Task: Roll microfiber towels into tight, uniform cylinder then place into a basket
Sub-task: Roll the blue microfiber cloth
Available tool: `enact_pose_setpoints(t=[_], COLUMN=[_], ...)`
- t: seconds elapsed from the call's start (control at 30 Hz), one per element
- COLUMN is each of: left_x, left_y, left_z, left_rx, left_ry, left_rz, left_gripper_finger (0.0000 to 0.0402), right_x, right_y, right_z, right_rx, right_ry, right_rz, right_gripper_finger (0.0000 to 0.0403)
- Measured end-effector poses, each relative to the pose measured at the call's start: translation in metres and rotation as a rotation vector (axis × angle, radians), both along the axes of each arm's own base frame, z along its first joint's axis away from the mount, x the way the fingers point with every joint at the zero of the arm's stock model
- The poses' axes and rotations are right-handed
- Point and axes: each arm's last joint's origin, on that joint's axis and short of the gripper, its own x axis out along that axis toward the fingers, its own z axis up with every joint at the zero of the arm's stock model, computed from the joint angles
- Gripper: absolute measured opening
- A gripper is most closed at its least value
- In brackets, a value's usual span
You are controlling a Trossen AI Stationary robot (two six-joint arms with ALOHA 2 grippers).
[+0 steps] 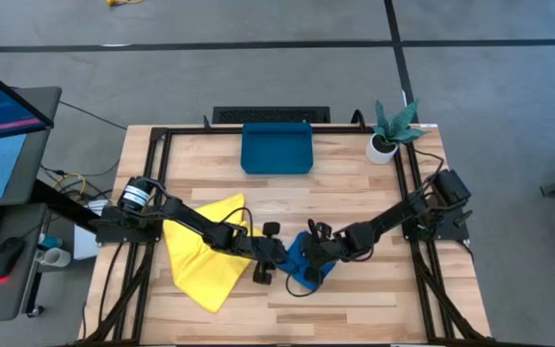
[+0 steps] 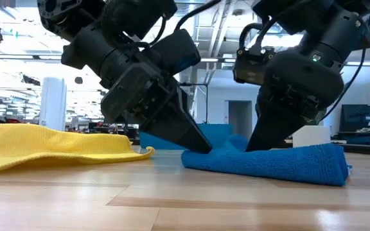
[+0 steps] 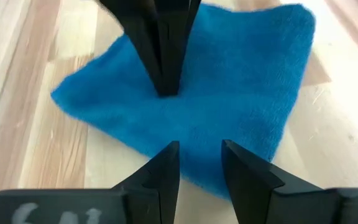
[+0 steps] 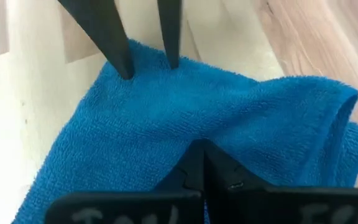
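Left hand: fingers standing parted, tips pressing down on the near edge of the blue towel, nothing clamped between them. In the high view it is reaching in from the left, its arm crossing over the yellow towel.

Right hand: fingers lying closed together, tips bearing down on the blue towel; whether any cloth is pinched between them cannot be told. In the low view it is planting its tips into the cloth opposite the left hand.

Blue towel: lying loosely folded and rumpled on the wooden surface near the front centre, one side bulging up in a soft fold.

Yellow towel: lying spread and unrolled on the surface, just left of the blue one and apart from it.

Basket: sitting at the back centre of the surface, well apart from both towels.

Potted plant: standing at the back right corner, near the basket.
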Motion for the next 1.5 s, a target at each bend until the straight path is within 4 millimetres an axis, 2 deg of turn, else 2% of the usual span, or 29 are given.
enact_pose_setpoints(t=[0.4, 0.53, 0.73, 0.9, 1.13, 1.4, 1.5], left_x=[-0.004, -0.003, 0.004, 0.01, 0.022, 0.044, 0.045], left_y=[-0.001, -0.005, -0.008, -0.003, 0.018, 0.031, 0.036], left_z=[-0.004, 0.001, 0.02, 0.029, 0.011, -0.003, -0.004], left_rx=[-0.031, -0.011, 0.059, 0.174, 0.149, 0.132, 0.135], left_ry=[0.066, 0.019, -0.074, -0.11, -0.102, -0.081, -0.046], left_rz=[0.039, -0.002, -0.059, -0.129, -0.126, -0.124, -0.04], left_gripper_finger=[0.0112, 0.0112, 0.0112, 0.0112, 0.0112, 0.0112, 0.0112], right_x=[-0.004, -0.001, -0.002, -0.021, -0.046, -0.049, -0.049], right_y=[-0.006, -0.004, 0.012, 0.026, 0.042, 0.047, 0.047], right_z=[0.006, 0.01, 0.034, 0.058, 0.083, 0.08, 0.081], right_rx=[-0.001, -0.025, -0.065, -0.164, -0.245, -0.266, -0.259], right_ry=[0.028, 0.028, 0.062, 0.034, -0.053, -0.047, -0.051], right_rz=[-0.015, 0.053, 0.13, 0.147, 0.124, 0.133, 0.121], right_gripper_finger=[0.0014, 0.0021, 0.0022, 0.0019, 0.0022, 0.0017, 0.0021])
